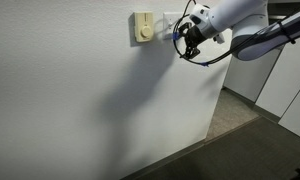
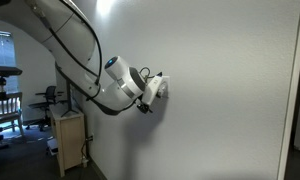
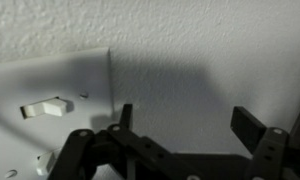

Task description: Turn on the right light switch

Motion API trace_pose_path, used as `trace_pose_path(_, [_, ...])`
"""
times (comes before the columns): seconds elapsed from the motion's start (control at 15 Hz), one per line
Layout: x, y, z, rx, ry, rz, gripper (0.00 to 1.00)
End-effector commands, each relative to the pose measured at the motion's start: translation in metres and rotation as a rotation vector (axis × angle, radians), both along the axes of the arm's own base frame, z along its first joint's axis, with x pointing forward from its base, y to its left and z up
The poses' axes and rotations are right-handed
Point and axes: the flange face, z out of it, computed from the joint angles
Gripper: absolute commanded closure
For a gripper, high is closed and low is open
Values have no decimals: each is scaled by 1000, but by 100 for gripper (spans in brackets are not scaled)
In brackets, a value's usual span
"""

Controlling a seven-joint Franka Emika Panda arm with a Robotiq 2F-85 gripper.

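Note:
In the wrist view the white glossy wall plate fills the left side. One small white toggle shows on it. A second toggle shows partly at the lower left, behind the gripper's linkage. The view is turned, so I cannot tell which one is the right light switch. My gripper is open and empty, its fingers over bare wall just beside the plate's edge. In both exterior views the gripper is close against the wall and hides part of the plate.
A cream-yellow wall device with a round knob sits just beside the plate. The white wall spreads around it. A wooden cabinet stands by the wall below the arm.

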Motion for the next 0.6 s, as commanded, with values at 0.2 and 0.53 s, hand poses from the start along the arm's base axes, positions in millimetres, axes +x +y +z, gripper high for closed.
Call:
trace_pose_path(0.2, [6, -24, 7, -54, -9, -6, 0])
trace_pose_path(0.53, [10, -31, 18, -68, -32, 0, 0])
